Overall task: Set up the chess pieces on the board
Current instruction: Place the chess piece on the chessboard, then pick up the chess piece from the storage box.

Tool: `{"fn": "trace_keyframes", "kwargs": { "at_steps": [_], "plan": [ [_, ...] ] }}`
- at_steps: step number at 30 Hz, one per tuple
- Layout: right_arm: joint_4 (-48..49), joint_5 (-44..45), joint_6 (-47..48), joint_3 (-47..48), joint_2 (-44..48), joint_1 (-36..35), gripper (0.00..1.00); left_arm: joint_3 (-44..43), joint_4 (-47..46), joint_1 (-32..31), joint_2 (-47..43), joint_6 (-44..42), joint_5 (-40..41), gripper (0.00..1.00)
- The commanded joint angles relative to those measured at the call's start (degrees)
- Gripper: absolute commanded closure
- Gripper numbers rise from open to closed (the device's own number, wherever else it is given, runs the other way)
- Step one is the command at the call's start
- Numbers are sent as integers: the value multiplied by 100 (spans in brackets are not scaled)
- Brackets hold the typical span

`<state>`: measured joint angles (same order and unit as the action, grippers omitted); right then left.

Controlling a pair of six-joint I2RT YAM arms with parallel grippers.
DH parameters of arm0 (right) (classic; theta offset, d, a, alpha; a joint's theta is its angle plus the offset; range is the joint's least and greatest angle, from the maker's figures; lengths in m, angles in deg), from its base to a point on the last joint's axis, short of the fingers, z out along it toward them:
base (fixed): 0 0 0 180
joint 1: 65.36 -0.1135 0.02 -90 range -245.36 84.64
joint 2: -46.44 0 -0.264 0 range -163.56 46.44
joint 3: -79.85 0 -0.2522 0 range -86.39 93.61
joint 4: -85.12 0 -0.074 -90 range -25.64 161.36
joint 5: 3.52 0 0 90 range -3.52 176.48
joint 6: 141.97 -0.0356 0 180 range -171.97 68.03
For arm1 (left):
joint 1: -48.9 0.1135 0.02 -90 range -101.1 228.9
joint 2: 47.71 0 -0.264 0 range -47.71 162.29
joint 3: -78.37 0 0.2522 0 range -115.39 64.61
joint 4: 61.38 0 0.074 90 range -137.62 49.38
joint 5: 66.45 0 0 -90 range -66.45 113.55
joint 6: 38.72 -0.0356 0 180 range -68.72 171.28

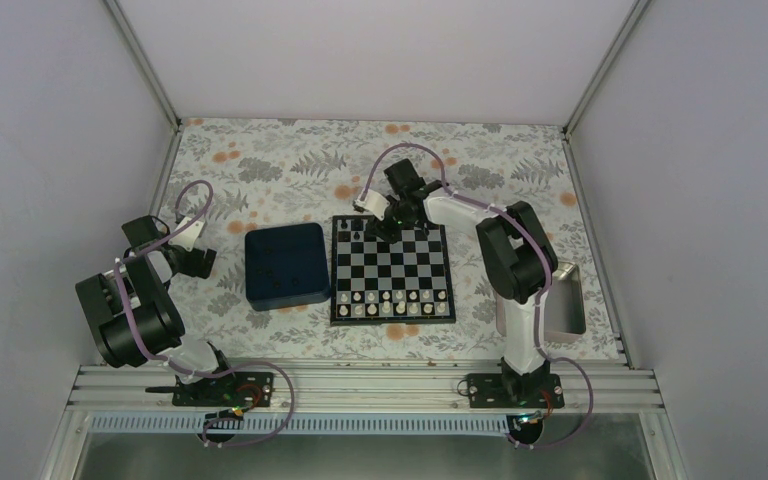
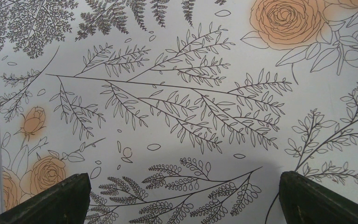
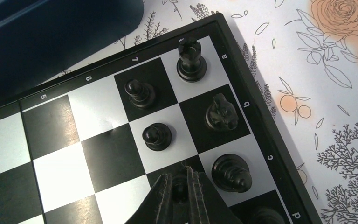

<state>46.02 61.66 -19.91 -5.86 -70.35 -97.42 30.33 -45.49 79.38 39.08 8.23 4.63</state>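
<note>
Several black chess pieces (image 3: 157,136) stand at the 11 o'clock corner of the board (image 1: 390,268), which lies in the middle of the desk (image 1: 260,160). The right fingers (image 3: 168,193) are just parting around one more small black piece (image 3: 181,185) at that same corner. The left fingers (image 2: 65,200) are spread wide over the flowery desk, far off at 9 o'clock. White pieces (image 1: 392,304) fill the board's 6 o'clock rows. A blue tray (image 1: 285,265) sits just beside the board at its 9 o'clock.

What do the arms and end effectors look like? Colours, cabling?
Both the left arm and right arm have white links, chunky black joint housings and a lilac cable looped outside. The left end effector and right end effector have dark, wedge-shaped fingers.
</note>
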Motion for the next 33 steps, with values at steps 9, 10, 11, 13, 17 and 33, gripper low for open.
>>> {"fn": "trace_keyframes", "kwargs": {
  "at_steps": [9, 10, 11, 13, 17, 33],
  "plan": [
    [-61, -1, 146, 87, -42, 50, 79, 57, 296, 23, 109, -118, -78, 0],
    [-66, -12, 146, 89, 12, 54, 78, 61, 297, 21, 101, -116, -77, 0],
    [-79, -25, 156, 89, 70, 54, 77, 62, 296, 21, 96, -116, -79, 0],
    [-160, -84, 160, 146, 224, 54, 76, 65, 292, 21, 92, -121, -69, 0],
    [-462, -174, 125, 566, 556, -35, 75, 62, 292, 20, 101, -125, -78, 0],
    [-1071, -6, -106, 2949, -672, -1801, 56, 80, 313, 23, -3, -125, -203, 0]
  ]
}}
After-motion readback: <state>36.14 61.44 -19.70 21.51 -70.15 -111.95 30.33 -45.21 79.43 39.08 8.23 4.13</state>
